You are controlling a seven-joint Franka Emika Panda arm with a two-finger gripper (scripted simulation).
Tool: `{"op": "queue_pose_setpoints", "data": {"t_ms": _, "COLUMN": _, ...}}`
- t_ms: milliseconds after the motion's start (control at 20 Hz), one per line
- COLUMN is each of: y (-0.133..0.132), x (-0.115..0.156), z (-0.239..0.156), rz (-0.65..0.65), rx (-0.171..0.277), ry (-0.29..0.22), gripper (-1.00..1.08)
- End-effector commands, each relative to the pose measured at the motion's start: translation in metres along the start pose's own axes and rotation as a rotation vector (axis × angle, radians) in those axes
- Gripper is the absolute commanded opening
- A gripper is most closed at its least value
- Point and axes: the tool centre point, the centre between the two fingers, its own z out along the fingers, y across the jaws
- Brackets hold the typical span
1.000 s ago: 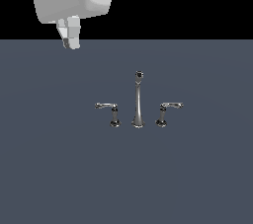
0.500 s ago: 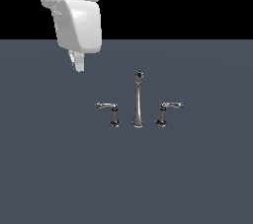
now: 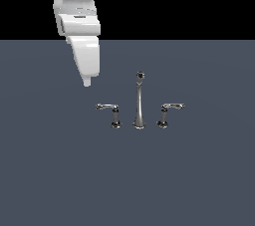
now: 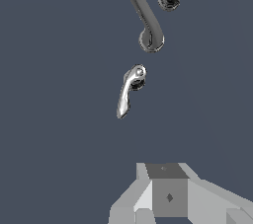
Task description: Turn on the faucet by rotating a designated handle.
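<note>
Nothing of the turning is done yet: the handle [image 3: 108, 107] — the chrome lever on the exterior view's left of the faucet [image 3: 139, 104] — lies untouched, its thin arm pointing away from the spout [image 3: 139, 101] toward that view's left, and the whole reach, contact and rotation is left. The gripper [image 3: 87, 81] hangs above the grey surface [image 3: 199, 180], up and toward the exterior view's left of the lever's free end, near it but clearly apart. Only one pale finger tip reads in that view, and the wrist view shows just the grey gripper body at the frame edge, so whether the jaws are apart or together I cannot tell. From the wrist camera the handle [image 4: 127, 91] sits ahead with bare surface all round it, the spout base [image 4: 151, 40] just beyond its pivot. Room looks generous on the lever's outer side and in front; the tight side, in my judgement, is inward — the spout stands close by the post, and the twin right lever [image 3: 169, 108] beyond it
</note>
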Motion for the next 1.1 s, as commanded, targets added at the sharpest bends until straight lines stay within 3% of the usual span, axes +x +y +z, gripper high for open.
{"op": "queue_pose_setpoints", "data": {"t_ms": 0, "y": -0.008, "x": 0.005, "z": 0.012, "rz": 0.049, "rx": 0.002, "ry": 0.001, "gripper": -1.0}}
{"op": "queue_pose_setpoints", "data": {"t_ms": 1050, "y": -0.06, "x": 0.056, "z": 0.097, "rz": 0.398, "rx": 0.008, "ry": 0.006, "gripper": -1.0}}
